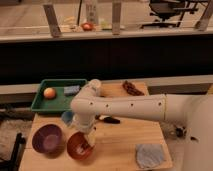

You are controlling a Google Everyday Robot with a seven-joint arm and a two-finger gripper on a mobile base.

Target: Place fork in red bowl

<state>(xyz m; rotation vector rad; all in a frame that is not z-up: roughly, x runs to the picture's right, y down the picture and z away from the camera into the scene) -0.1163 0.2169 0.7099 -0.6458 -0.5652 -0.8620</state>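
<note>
The red bowl (80, 146) sits on the wooden table (122, 137) near its front left, right of the purple bowl (48, 138). My white arm reaches in from the right and bends down, and the gripper (86, 141) hangs just over the red bowl, its tip at or inside the rim. A pale thin shape by the gripper tip inside the bowl may be the fork (86, 148); I cannot tell whether it is held.
A green tray (41, 104) at the back left holds an orange fruit (49, 93) and a blue sponge (71, 90). A brown object (132, 88) lies at the table's back, a black item (110, 119) mid-table, a grey cloth (150, 155) front right, and a blue object (67, 116) behind the arm.
</note>
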